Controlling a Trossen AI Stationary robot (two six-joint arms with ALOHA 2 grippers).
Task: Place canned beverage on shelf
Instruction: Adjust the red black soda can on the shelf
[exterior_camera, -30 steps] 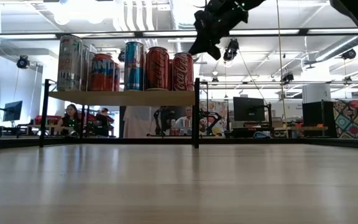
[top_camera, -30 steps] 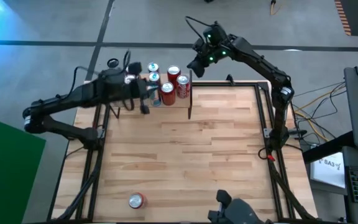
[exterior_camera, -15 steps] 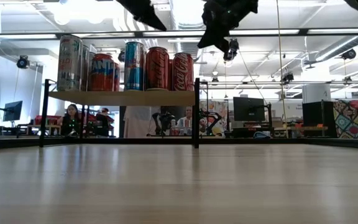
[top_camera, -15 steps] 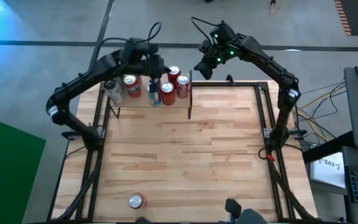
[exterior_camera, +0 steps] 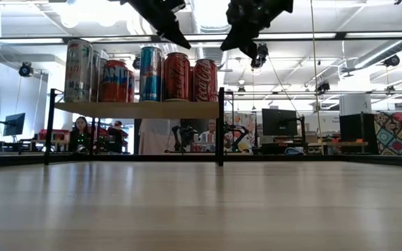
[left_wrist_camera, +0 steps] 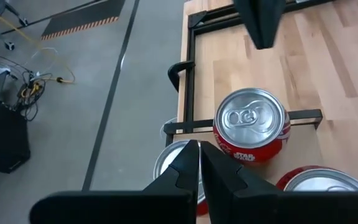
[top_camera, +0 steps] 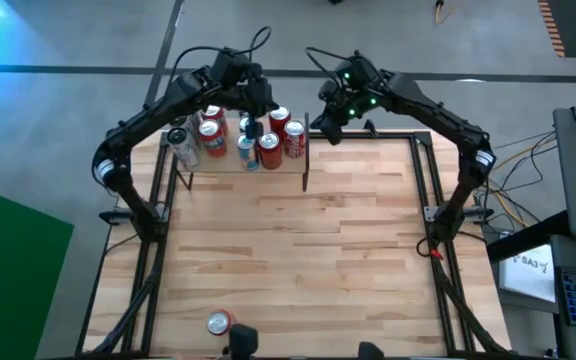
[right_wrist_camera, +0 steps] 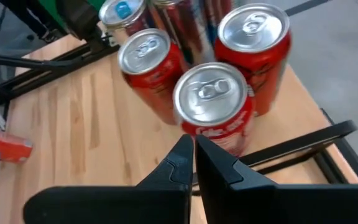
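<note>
Cans (top_camera: 268,148) crowd my shelf (exterior_camera: 138,109) at upper centre, both grippers, left (top_camera: 255,105) and right (top_camera: 325,128), pinched closed above (one can (top_camera: 218,322) stands at bottom).

I am counting roughly eight upright cans (top_camera: 293,140) crowding one shelf (exterior_camera: 138,109), and one more can (top_camera: 218,322) standing on one table (top_camera: 348,250).

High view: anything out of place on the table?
One red can stands upright near the table's front edge, far from the shelf, where the other cans stand upright. Nothing looks spilled or damaged.
</note>
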